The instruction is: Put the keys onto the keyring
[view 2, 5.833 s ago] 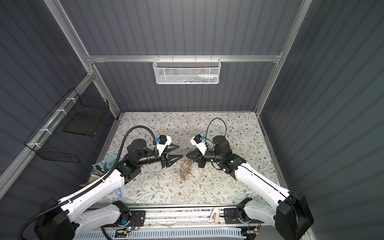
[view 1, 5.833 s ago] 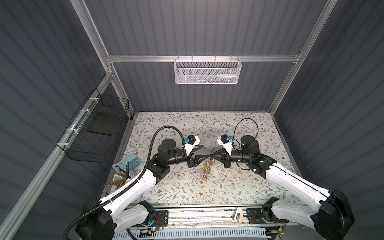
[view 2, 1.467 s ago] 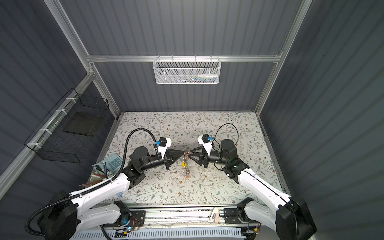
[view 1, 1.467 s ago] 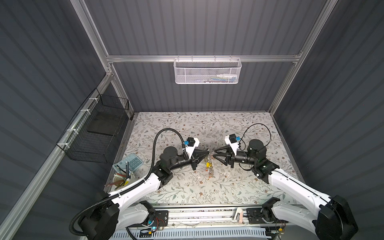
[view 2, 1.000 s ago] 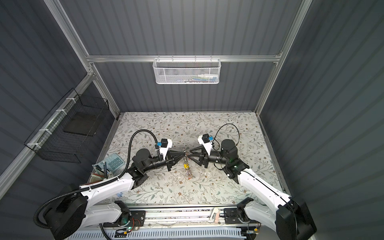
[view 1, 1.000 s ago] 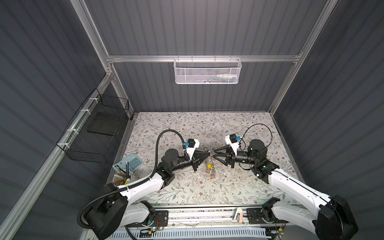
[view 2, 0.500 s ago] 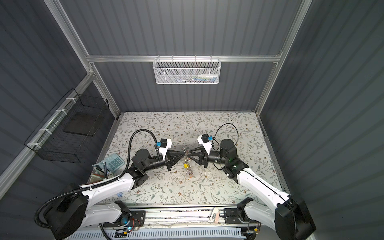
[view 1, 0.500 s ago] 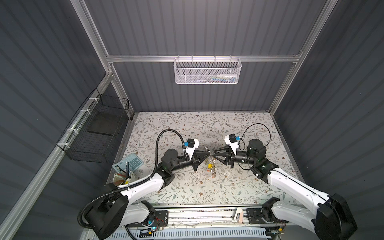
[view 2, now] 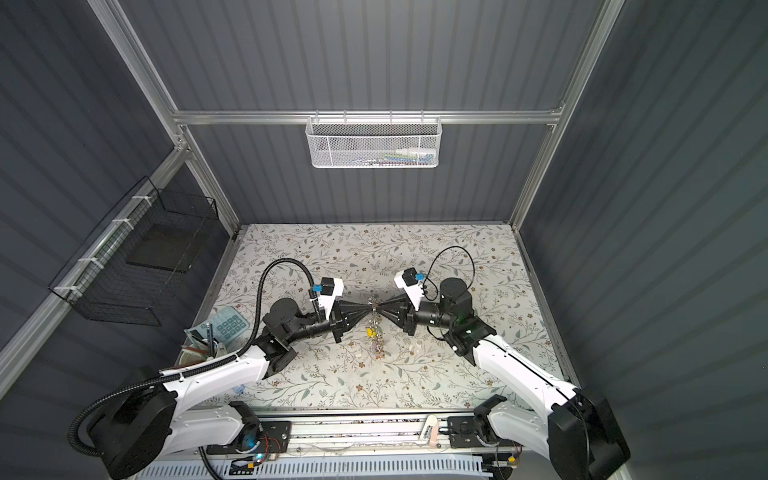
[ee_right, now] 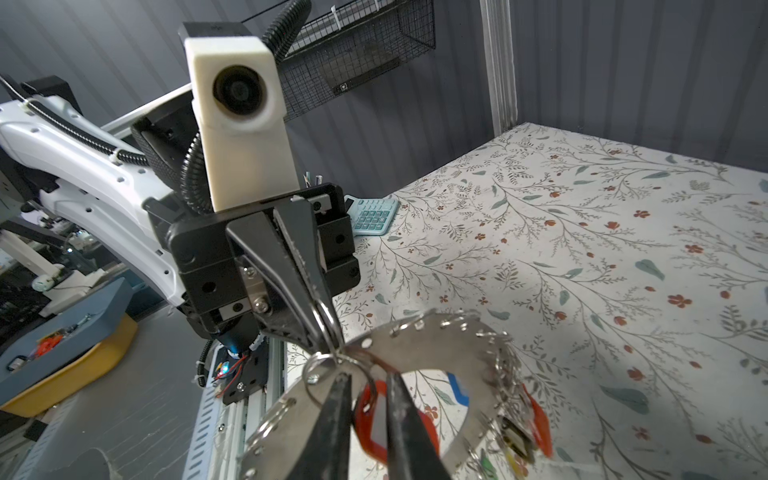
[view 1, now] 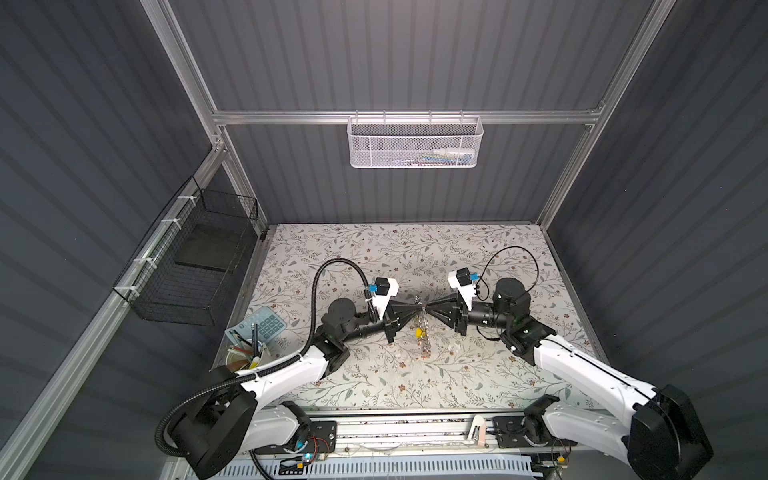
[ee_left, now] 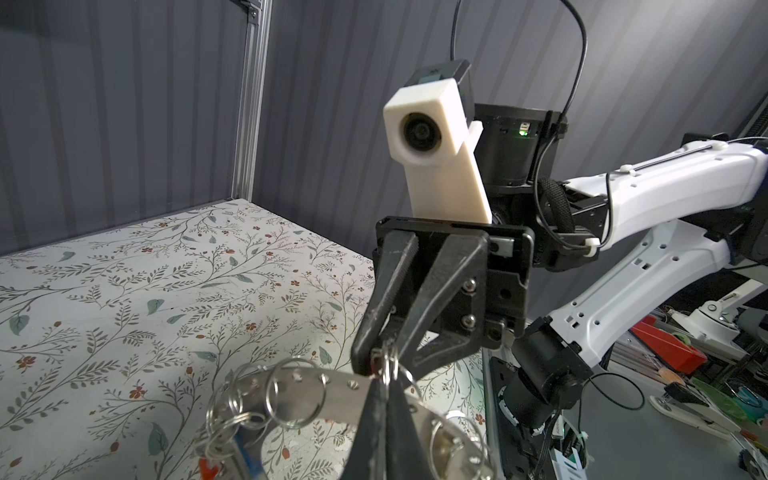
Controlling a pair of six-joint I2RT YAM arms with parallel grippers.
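Over the middle of the floral tabletop (view 1: 374,249) the two arms meet tip to tip, and the keyring (ee_right: 436,340) hangs between them clear of the surface. In both top views it is seen edge-on, with its tags dangling below the fingertips, a yellow tag (view 1: 419,332) among them; whether the lowest tags touch the tabletop cannot be told. The left hand (view 1: 418,308) is fully closed, its jaws pinching a small wire ring (ee_right: 322,328) that sits at the keyring's rim. The right hand (view 1: 429,308) faces it from the other side with its jaws drawn in narrow on the keys (ee_right: 370,415). The top of their orange-red tag sits between its fingers (ee_right: 332,419), right against the rim and next to the ring the left hand holds. The key blades themselves are not clear in any view. More wire rings line the rim, and a blue tag (ee_right: 457,388) and another red tag (ee_right: 536,415) hang farther round it. At the tabletop's front left corner a teal calculator (view 1: 266,330) lies beside a cup of pens (view 1: 245,359), well apart from the hands. A black wire basket (view 1: 195,266) hangs on the left wall and a white mesh basket (view 1: 415,143) on the back wall.
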